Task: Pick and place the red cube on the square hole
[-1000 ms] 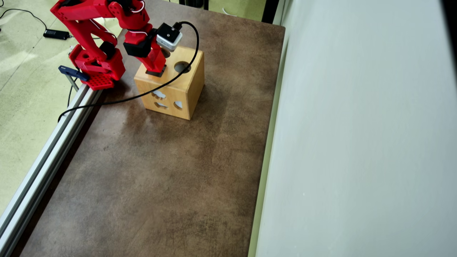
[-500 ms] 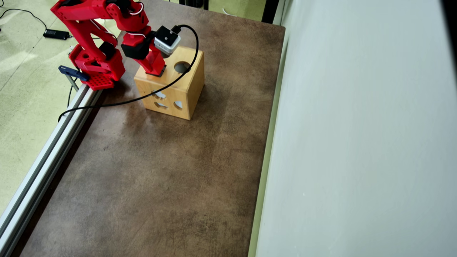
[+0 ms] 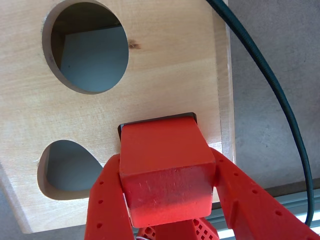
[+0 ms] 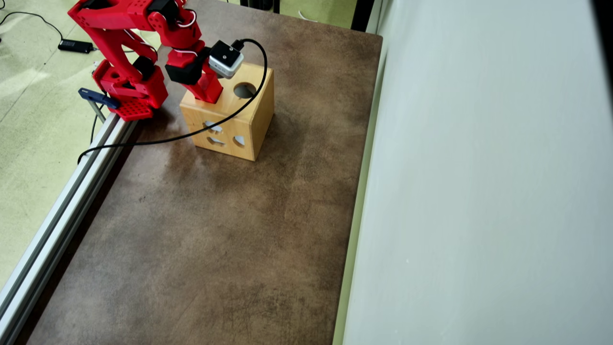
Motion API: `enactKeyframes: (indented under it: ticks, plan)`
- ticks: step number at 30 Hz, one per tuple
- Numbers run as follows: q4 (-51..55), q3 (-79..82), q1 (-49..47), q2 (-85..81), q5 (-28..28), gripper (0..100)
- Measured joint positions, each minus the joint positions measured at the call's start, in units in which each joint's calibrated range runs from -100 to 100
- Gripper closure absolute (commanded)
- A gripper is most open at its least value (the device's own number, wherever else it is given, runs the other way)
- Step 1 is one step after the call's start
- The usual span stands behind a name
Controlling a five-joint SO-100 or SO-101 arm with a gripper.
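Fingers (image 3: 167,200) are pinching the cube (image 3: 165,170) at lower centre of the wrist view, right over the hole (image 3: 150,121). If it's slightly rotated, it could snag the rim and jam.

A black cable (image 4: 191,134) trails across the brown table (image 4: 215,230).

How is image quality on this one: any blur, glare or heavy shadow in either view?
Wrist view: sharp, evenly lit; the red cube held in the gripper fills the foreground and hides most of the square hole. Overhead view: diffuse light, soft shadow beside the wooden box, no glare, and the cube can't be told apart from the red arm.
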Motion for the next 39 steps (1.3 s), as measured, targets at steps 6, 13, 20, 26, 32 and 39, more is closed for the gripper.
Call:
enactKeyframes:
  ticks: [6,13,20,26,32,39]
  plan:
    - [0.00,0.00,0.00,0.00,0.00,87]
    - [0.00,0.00,0.00,0.00,0.00,87]
    - [0.00,0.00,0.00,0.00,0.00,85]
    - [0.00,0.00,0.07,0.00,0.10,69]
    - [0.81,0.09,0.65,-0.08,-0.24,53]
    - [0.81,0.09,0.65,-0.17,-0.24,49]
